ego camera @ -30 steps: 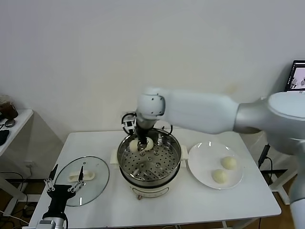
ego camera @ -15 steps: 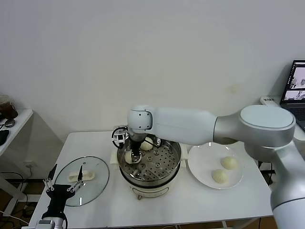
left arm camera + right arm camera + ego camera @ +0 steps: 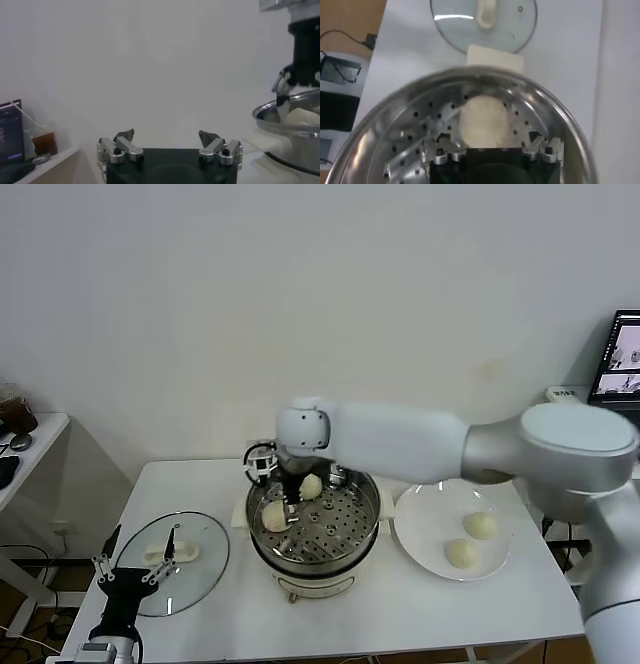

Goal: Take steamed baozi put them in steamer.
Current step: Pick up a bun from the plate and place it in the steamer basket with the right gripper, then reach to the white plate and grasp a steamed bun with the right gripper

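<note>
— Since a second ago the right gripper [image 3: 290,506] has carried its bun across to the left side of the steamer [image 3: 345,536] and let it down; a moment back it was lower over that spot, now it sits a touch higher with the baozi [image 3: 274,515] lying on the perforated tray.

— Has it let go?

— Looks so. From the right wrist view the fingers [image 3: 436,150] stand spread either side of the bun [image 3: 483,120], not pinching it. A second baozi [image 3: 311,486] rests toward the far rim.

— So two in the pot?

— Two in, and two more [image 3: 480,525] waiting on the white plate [image 3: 420,534] to the right on the bench [image 3: 420,609]. I'd call it about half done; the arm needs to lift clear and swing back to the plate.

— And the left one?

— The left gripper [image 3: 135,574] hangs idle, fingers apart, high above the table by the glass lid [image 3: 205,569].
</note>
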Robot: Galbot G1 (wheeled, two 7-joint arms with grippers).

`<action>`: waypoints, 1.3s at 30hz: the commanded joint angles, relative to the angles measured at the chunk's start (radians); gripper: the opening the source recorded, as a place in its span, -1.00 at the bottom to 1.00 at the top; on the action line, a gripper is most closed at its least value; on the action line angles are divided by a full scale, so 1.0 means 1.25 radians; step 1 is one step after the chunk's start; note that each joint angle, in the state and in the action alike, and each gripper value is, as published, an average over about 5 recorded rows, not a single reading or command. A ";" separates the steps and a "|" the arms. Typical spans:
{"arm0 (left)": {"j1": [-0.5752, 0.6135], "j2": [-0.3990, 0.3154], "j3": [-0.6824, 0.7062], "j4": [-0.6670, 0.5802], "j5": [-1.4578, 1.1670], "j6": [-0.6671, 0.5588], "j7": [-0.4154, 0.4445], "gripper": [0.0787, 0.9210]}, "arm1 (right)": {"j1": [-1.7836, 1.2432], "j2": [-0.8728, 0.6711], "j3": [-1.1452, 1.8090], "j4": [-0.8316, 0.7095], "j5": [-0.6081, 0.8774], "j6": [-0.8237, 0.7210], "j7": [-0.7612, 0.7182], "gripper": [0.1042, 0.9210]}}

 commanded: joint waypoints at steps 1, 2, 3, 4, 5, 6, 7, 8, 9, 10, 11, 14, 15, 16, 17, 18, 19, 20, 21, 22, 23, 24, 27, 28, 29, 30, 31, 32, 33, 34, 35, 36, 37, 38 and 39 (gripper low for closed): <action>-0.001 0.001 0.008 0.001 0.003 0.001 0.001 0.77 | 0.130 -0.241 -0.011 0.162 -0.048 0.085 -0.125 0.76; -0.002 0.001 0.011 0.001 0.004 0.001 0.001 0.77 | 0.136 -0.279 -0.010 0.184 -0.063 0.106 -0.144 0.76; -0.002 0.001 0.014 0.002 0.005 0.001 0.001 0.77 | 0.139 -0.317 -0.008 0.203 -0.080 0.125 -0.165 0.76; -0.002 0.001 0.016 0.003 0.006 0.001 0.001 0.77 | 0.140 -0.352 -0.005 0.218 -0.101 0.145 -0.187 0.76; -0.002 0.002 0.018 0.004 0.007 0.001 0.001 0.77 | 0.139 -0.388 -0.002 0.232 -0.126 0.167 -0.209 0.76; -0.002 0.002 0.019 0.006 0.008 0.000 0.001 0.77 | 0.135 -0.420 0.001 0.240 -0.151 0.187 -0.228 0.76; -0.002 0.002 0.020 0.008 0.009 0.000 0.001 0.77 | 0.129 -0.453 0.005 0.247 -0.175 0.207 -0.244 0.76; -0.001 0.003 0.020 0.009 0.010 0.000 0.001 0.77 | 0.121 -0.485 0.010 0.251 -0.199 0.226 -0.255 0.76; -0.001 0.003 0.021 0.010 0.010 -0.001 0.001 0.77 | 0.111 -0.516 0.014 0.253 -0.221 0.243 -0.263 0.76; 0.000 0.003 0.021 0.011 0.011 -0.001 0.001 0.77 | 0.100 -0.545 0.018 0.255 -0.241 0.257 -0.267 0.76; 0.001 0.003 0.021 0.011 0.012 -0.001 0.001 0.77 | 0.085 -0.573 0.022 0.257 -0.261 0.269 -0.269 0.76; 0.002 0.003 0.022 0.012 0.016 -0.001 0.001 0.77 | 0.018 -0.645 0.048 0.260 -0.322 0.296 -0.272 0.76; 0.002 0.002 0.023 0.012 0.018 -0.001 0.001 0.77 | -0.014 -0.665 0.064 0.259 -0.346 0.305 -0.273 0.76; 0.002 0.002 0.024 0.013 0.019 -0.001 0.001 0.77 | -0.048 -0.681 0.082 0.256 -0.366 0.312 -0.272 0.76; 0.002 0.001 0.026 0.013 0.020 -0.001 0.001 0.77 | -0.087 -0.694 0.106 0.251 -0.386 0.319 -0.272 0.76; 0.002 0.000 0.027 0.013 0.022 0.000 0.001 0.77 | -0.124 -0.705 0.130 0.244 -0.405 0.326 -0.271 0.76; 0.003 0.000 0.029 0.014 0.023 0.000 0.001 0.77 | -0.160 -0.713 0.155 0.236 -0.421 0.333 -0.268 0.76; 0.003 -0.001 0.030 0.014 0.025 0.000 0.001 0.77 | -0.196 -0.718 0.182 0.224 -0.435 0.341 -0.265 0.76; 0.004 -0.002 0.032 0.014 0.027 0.000 0.001 0.77 | -0.233 -0.720 0.209 0.211 -0.448 0.351 -0.262 0.76; 0.005 -0.002 0.032 0.013 0.029 0.000 0.001 0.77 | -0.264 -0.721 0.231 0.198 -0.459 0.359 -0.258 0.76; 0.006 -0.003 0.032 0.013 0.031 0.000 0.001 0.77 | -0.297 -0.720 0.254 0.184 -0.469 0.368 -0.254 0.76; 0.008 -0.003 0.031 0.013 0.033 0.000 0.001 0.77 | -0.327 -0.716 0.274 0.170 -0.478 0.376 -0.251 0.76; 0.013 -0.005 0.025 0.011 0.036 0.000 0.001 0.77 | -0.400 -0.698 0.318 0.136 -0.501 0.386 -0.242 0.76; 0.015 -0.005 0.023 0.011 0.037 0.000 0.001 0.77 | -0.416 -0.691 0.328 0.126 -0.508 0.387 -0.239 0.76; 0.016 -0.006 0.021 0.010 0.037 0.000 0.001 0.77 | -0.430 -0.683 0.337 0.116 -0.514 0.389 -0.235 0.76; 0.018 -0.006 0.019 0.010 0.038 0.000 0.001 0.77 | -0.445 -0.672 0.348 0.106 -0.521 0.392 -0.231 0.76; 0.019 -0.007 0.017 0.010 0.038 0.000 0.001 0.77 | -0.455 -0.661 0.357 0.096 -0.527 0.395 -0.228 0.76; 0.020 -0.008 0.015 0.011 0.039 0.000 0.001 0.77 | -0.463 -0.649 0.364 0.087 -0.534 0.398 -0.225 0.76; 0.020 -0.009 0.013 0.013 0.040 0.000 0.001 0.77 | -0.471 -0.636 0.371 0.078 -0.541 0.401 -0.223 0.76; 0.021 -0.010 0.011 0.014 0.040 0.000 0.001 0.77 | -0.477 -0.622 0.376 0.070 -0.549 0.403 -0.222 0.76; 0.021 -0.012 0.010 0.016 0.041 0.000 0.001 0.77 | -0.480 -0.610 0.378 0.061 -0.556 0.404 -0.220 0.76; 0.022 -0.013 0.008 0.017 0.042 -0.001 0.001 0.77 | -0.483 -0.596 0.381 0.052 -0.562 0.404 -0.218 0.76; 0.023 -0.014 0.007 0.017 0.042 -0.001 0.000 0.77 | -0.487 -0.582 0.383 0.042 -0.567 0.404 -0.214 0.76; 0.024 -0.014 0.005 0.016 0.042 -0.001 0.000 0.77 | -0.490 -0.569 0.386 0.031 -0.572 0.404 -0.210 0.76; 0.025 -0.015 0.003 0.015 0.042 -0.001 0.000 0.77 | -0.493 -0.556 0.388 0.021 -0.576 0.403 -0.205 0.76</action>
